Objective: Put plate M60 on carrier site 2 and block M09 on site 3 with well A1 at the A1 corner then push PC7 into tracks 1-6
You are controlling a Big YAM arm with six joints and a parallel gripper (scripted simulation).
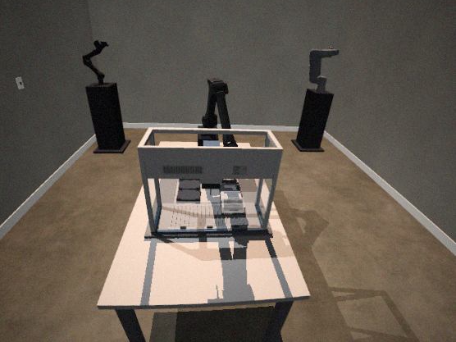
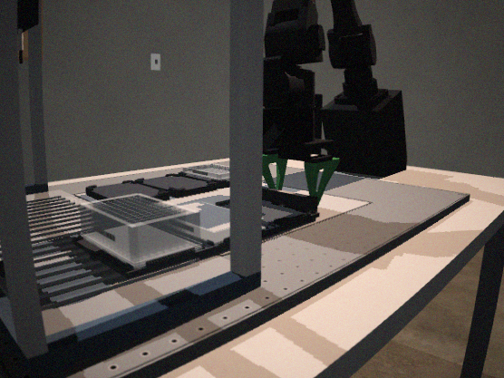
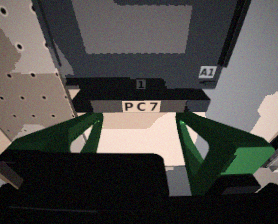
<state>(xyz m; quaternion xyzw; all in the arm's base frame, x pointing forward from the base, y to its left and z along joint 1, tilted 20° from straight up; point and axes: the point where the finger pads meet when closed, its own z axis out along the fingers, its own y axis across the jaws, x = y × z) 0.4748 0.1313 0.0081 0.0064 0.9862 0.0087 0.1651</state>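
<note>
The black arm (image 2: 295, 64) reaches steeply down, and its wrist points to the surface below. The gripper (image 2: 299, 179) hangs low, with the green fingers (image 2: 319, 178) spread wide apart and nothing between them.
</note>
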